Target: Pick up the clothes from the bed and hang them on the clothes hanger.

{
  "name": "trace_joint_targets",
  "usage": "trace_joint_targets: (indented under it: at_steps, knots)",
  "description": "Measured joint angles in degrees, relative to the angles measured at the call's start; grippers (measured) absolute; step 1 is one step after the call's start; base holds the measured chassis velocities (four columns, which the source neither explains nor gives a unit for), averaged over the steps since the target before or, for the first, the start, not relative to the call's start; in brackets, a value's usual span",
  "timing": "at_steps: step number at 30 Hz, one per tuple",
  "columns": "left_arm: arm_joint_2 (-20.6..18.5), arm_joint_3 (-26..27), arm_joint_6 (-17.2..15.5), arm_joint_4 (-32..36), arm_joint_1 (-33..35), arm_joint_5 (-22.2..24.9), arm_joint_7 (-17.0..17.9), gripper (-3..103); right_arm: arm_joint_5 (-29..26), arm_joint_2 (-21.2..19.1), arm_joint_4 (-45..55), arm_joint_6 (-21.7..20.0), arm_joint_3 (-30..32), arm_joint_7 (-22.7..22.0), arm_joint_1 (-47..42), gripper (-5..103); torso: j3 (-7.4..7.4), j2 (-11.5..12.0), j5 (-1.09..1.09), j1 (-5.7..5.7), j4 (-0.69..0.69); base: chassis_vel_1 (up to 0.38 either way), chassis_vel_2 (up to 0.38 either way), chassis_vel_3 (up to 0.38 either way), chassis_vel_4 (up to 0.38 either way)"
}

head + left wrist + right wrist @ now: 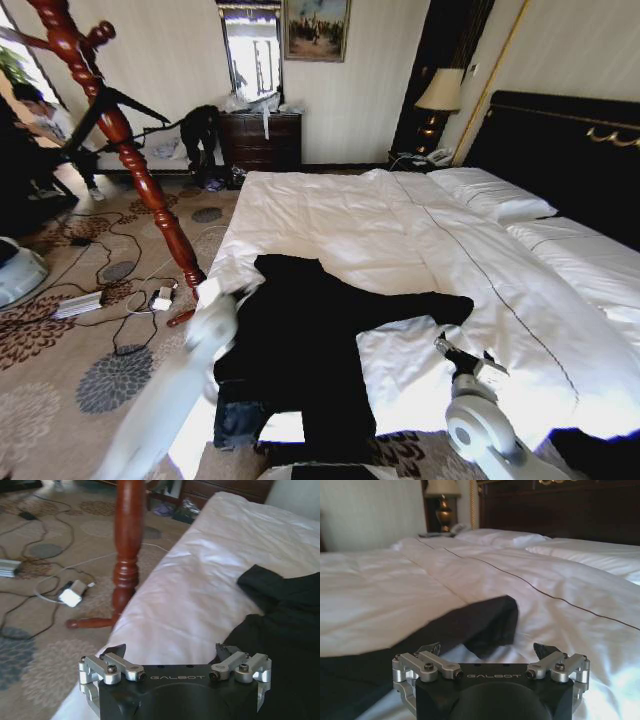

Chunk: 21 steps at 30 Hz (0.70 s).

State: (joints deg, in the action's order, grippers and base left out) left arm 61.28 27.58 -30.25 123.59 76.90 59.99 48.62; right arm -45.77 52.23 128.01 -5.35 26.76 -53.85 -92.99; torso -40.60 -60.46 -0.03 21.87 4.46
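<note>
Both sets of fingers are standing released: the left gripper (172, 652) is hovering at the bed's (400, 230) near corner, the right gripper (487, 650) just short of a sleeve. The clothes (310, 330) are lying spread on the duvet. Farther off, the clothes hanger (125, 105) is hanging on the wooden stand (140, 170).
</note>
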Motion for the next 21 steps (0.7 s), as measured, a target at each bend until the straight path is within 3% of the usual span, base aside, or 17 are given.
trace_joint_targets:
  at_steps: [3, 4, 7, 8, 10, 12, 17, 21]
  knots:
    - [1.8, 4.7, 2.5, 6.3, 9.2, -6.3, -1.7, 100, -2.5, -1.3, 2.9, 2.4, -0.8, 4.5, 0.0, 100, 0.01, 0.0, 0.02, -0.01, -0.02, 0.000, 0.000, 0.000, 0.000]
    - [1.8, 4.7, 2.5, 6.3, 9.2, -6.3, -1.7, 100, -2.5, -1.3, 2.9, 2.4, -0.8, 4.5, 0.0, 100, 0.01, 0.0, 0.02, -0.01, -0.02, 0.000, 0.000, 0.000, 0.000]
    - [1.8, 6.5, 7.2, 8.5, 14.2, -14.8, -5.4, 100, -9.1, -2.4, 6.8, 2.2, 0.5, 5.2, -1.0, 100, 0.00, 0.0, 0.01, 0.00, 0.07, 0.000, 0.000, 0.000, 0.000]
    - [1.8, 6.5, 7.2, 8.5, 14.2, -14.8, -5.4, 100, -9.1, -2.4, 6.8, 2.2, 0.5, 5.2, -1.0, 100, 0.00, 0.0, 0.01, 0.00, 0.07, 0.000, 0.000, 0.000, 0.000]
    - [2.0, 8.5, 10.1, 9.9, 18.9, -17.3, -9.7, 100, -10.8, -3.0, 7.5, 1.7, 0.7, 5.2, -0.2, 100, 0.00, 0.0, 0.02, 0.00, 0.06, 0.000, 0.000, 0.000, 0.000]
    - [3.4, 10.3, 14.7, 10.6, 26.5, -20.6, -18.3, 100, -10.7, -3.8, 6.9, 1.2, 0.6, 5.2, 0.6, 100, 0.00, 0.0, 0.04, 0.00, -0.06, 0.000, 0.000, 0.000, 0.000]
    - [7.6, 9.3, 17.1, 9.3, 29.8, -22.8, -22.5, 100, -9.7, -4.1, 6.4, 0.5, 0.3, 4.7, 0.3, 100, -0.01, 0.0, 0.03, 0.00, 0.02, 0.000, 0.000, 0.000, 0.000]
    - [14.8, 8.3, 14.4, 6.4, 27.3, -18.0, -21.6, 100, -8.2, -4.0, 6.2, -0.1, 0.3, 4.1, -1.0, 100, -0.01, 0.0, 0.03, 0.00, 0.02, 0.000, 0.000, 0.000, 0.000]
